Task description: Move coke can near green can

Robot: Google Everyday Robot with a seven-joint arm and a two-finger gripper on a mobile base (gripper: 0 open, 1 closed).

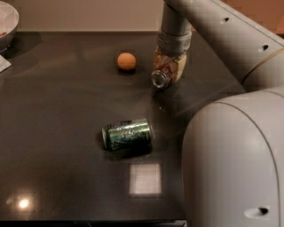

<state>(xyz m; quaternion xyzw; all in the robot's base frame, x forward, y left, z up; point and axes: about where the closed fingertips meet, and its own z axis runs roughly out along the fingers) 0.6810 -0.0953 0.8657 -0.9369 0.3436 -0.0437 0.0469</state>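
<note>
The dark, glossy table (62, 115) mirrored a pale square of light (145, 178) near its front edge; a pale wall (88, 13) ran behind. Over the far side the gripper (167, 71) hung, jaws clamped on the coke can (159, 78), which seemed clear of the surface. The green can (127, 134) lay on its side nearer the front, well apart. An orange fruit (126, 61) sat left of the gripper.
</note>
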